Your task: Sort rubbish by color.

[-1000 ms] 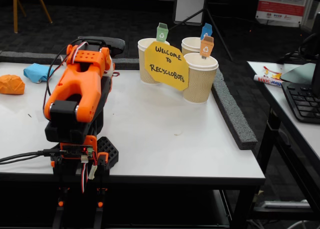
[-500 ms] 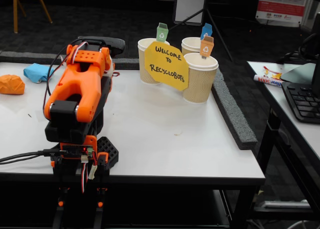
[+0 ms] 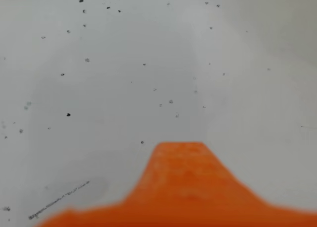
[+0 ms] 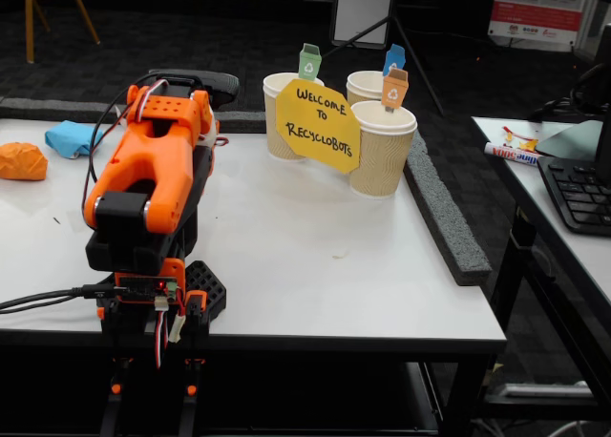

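Three ribbed paper cups (image 4: 382, 149) stand together at the back of the white tabletop (image 4: 315, 265) in the fixed view, right of the folded orange arm (image 4: 148, 175). A yellow sign (image 4: 318, 125) reading "Welcome to Recyclobots" leans across their fronts, hiding much of the left cup. A small bin-shaped tag rises at each cup — a green tag (image 4: 309, 62) at the left one, a blue tag (image 4: 393, 58) at the rear one, an orange tag (image 4: 394, 88) at the nearest. What lies inside the cups cannot be seen from this angle.

The rubbish sits well apart from the cups, at the far left of the tabletop: an orange wad (image 4: 21, 160) at the picture's edge and a light blue wad (image 4: 74, 137) just beside it, partly behind the arm.

The pincer (image 3: 178, 187) shows in the wrist view only as a blurred orange shape over bare, speckled tabletop — whether it is open or closed cannot be told, and no wad appears beneath it.
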